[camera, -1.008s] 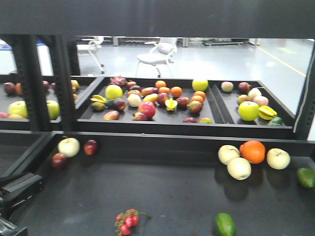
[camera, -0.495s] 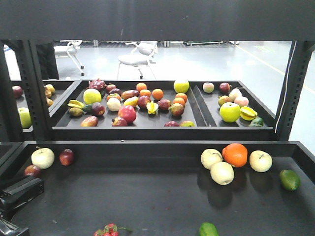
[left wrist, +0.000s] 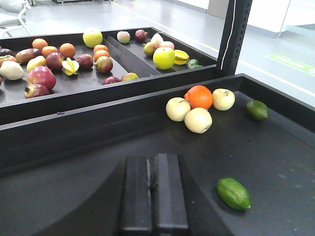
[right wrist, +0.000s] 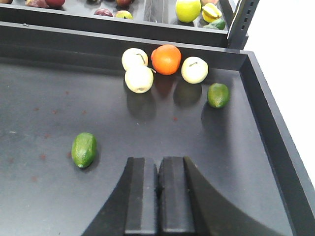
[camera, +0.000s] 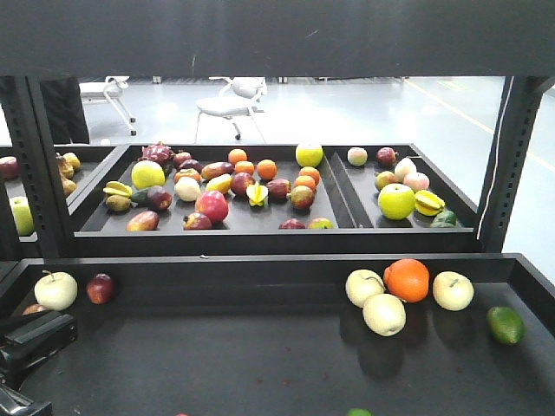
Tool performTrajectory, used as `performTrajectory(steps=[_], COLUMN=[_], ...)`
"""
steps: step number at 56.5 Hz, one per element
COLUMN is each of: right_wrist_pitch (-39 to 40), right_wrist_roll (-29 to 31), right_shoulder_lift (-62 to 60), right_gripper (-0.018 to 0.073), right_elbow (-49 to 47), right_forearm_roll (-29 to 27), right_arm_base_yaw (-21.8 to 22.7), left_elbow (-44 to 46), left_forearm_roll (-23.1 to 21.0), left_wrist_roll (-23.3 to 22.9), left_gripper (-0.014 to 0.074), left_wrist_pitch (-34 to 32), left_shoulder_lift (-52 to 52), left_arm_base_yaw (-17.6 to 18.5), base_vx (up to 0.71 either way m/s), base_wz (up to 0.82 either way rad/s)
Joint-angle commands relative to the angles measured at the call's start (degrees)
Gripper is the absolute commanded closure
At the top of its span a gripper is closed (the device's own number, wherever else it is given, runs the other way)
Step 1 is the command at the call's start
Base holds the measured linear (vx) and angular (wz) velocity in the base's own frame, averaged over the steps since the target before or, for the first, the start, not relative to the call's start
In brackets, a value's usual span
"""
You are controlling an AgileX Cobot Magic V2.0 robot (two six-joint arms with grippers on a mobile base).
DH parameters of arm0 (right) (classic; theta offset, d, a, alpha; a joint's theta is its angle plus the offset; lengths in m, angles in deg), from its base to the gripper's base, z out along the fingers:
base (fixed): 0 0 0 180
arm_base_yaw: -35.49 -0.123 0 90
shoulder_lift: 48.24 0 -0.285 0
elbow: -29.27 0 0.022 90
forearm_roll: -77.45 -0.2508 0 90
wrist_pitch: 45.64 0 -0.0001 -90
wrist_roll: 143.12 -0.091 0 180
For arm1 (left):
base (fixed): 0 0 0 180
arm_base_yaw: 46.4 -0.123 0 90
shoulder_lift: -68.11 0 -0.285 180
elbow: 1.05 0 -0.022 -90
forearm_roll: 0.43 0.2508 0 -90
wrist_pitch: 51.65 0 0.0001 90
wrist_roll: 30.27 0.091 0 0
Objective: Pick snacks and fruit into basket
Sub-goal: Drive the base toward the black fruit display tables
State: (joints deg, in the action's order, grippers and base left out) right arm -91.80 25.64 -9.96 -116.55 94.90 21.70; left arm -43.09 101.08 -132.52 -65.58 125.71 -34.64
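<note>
Judged progress: nothing collected; basket and snacks are out of view. Left gripper point(left wrist: 153, 164) and right gripper point(right wrist: 158, 164) are fully closed, empty. Small green fruit point(right wrist: 218, 95) lies at the right gripper's 1 o'clock.

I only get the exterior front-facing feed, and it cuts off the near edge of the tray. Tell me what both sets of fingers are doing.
Observer: The right gripper is shut, fingers pressed together with nothing between them.
Operator: Now the left one.
Observer: The left gripper is shut too, and empty.
Operator: Name what lies nearest them.
Observer: An elongated green fruit lies alone on the tray floor. In the right wrist view it is ahead and left of the fingers. Your view shows only its tip.
</note>
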Motion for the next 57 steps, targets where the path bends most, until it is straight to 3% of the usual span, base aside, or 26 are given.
performTrajectory(steps=[1, 57], right_wrist_pitch=[3.9, 3.9], right_wrist_roll=[0.4, 0.4], right_shoulder_lift=[0.3, 0.3], right_gripper=[0.0568, 0.0568], right_elbow=[-1.6, -1.6], right_forearm_roll=[1.5, 1.5], right_arm_base_yaw=[0.3, 0.3], left_elbow=[1.9, 1.9], left_forearm_roll=[1.2, 1.2], left_wrist_roll=[-0.4, -0.4], left_gripper=[0.0594, 0.0594], left_wrist_pitch=[1.4, 1.1], left_shoulder_lift=[-0.6, -0.6], left_arm_base_yaw=[0.2, 0.2], base_vx=[0.03, 0.01], base_wz=[0.01, 0.01])
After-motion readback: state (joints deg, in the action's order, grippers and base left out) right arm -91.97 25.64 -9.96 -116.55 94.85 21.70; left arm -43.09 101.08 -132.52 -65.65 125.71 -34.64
